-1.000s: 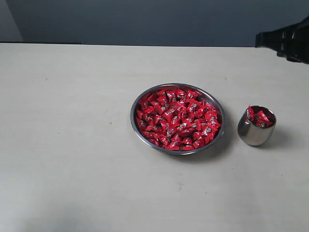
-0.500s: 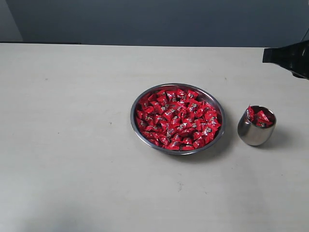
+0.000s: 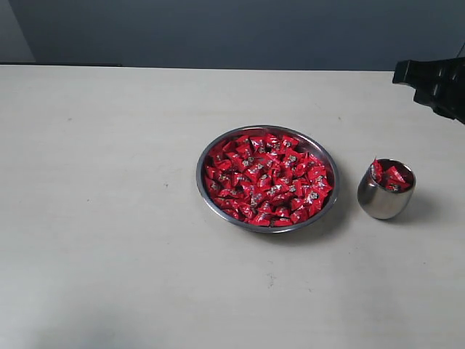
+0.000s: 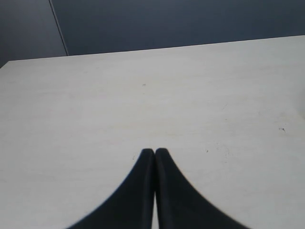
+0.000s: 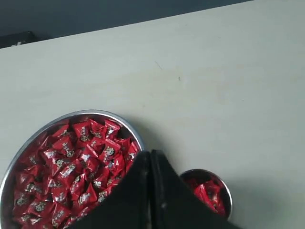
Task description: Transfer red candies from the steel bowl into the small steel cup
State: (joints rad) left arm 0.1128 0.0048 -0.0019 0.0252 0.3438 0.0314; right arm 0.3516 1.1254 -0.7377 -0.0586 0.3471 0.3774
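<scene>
Bowl (image 3: 198, 174) sits mid-desk (image 3: 102, 218), heaped with red candies (image 3: 267, 180) | cup (image 3: 378, 205) upright just right of the bowl, not touching it, a few red candies inside | right jaws clenched, empty, right arm (image 3: 436, 83) up at the right edge beyond the cup | left jaws pressed together too, nothing held, over the desk

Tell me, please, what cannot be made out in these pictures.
- Right wrist view: the shut right gripper covers part of the small steel cup and steel bowl; frame edges crop the bowl.
- Exterior view: the cup's wall hides how deep its red candies lie; the left gripper is out of frame.
</scene>
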